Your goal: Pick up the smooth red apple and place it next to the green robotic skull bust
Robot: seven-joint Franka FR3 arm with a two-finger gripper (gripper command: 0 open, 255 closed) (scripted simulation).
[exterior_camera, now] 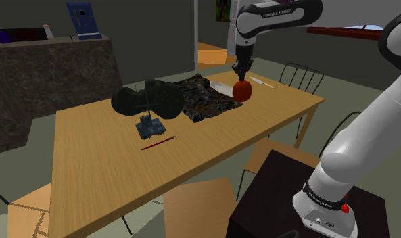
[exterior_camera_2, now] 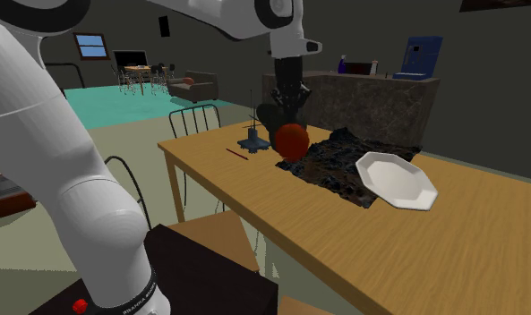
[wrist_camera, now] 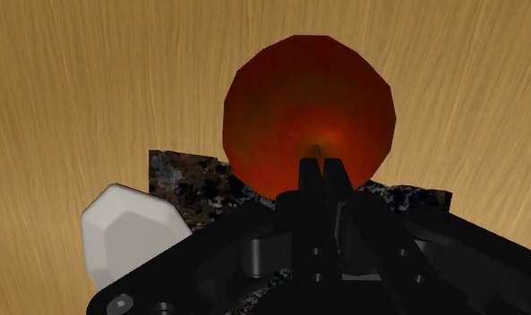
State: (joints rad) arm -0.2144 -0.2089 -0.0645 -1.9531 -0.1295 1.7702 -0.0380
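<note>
My black gripper (exterior_camera: 241, 74) (exterior_camera_2: 286, 112) (wrist_camera: 321, 170) is shut on the top of a smooth red apple (exterior_camera: 242, 90) (exterior_camera_2: 291, 140) (wrist_camera: 290, 98). The apple hangs just above the wooden table (exterior_camera: 104, 169), near the edge of a dark mottled cloth (exterior_camera: 205, 101) (exterior_camera_2: 335, 166) (wrist_camera: 178, 174). The dark greenish skull bust (exterior_camera: 148, 100) (exterior_camera_2: 266, 114) lies on the table at the cloth's other end, toward the shoulder view's left, and is partly hidden behind the gripper in the second exterior view.
A white plate (exterior_camera: 221, 86) (exterior_camera_2: 396, 179) (wrist_camera: 129, 228) rests on the cloth beside the apple. A small blue-grey figure on a base (exterior_camera: 150, 126) (exterior_camera_2: 253, 141) and a red pencil (exterior_camera: 158, 143) lie in front of the bust. Chairs (exterior_camera: 297, 76) ring the table; a dark counter (exterior_camera: 50, 81) stands behind.
</note>
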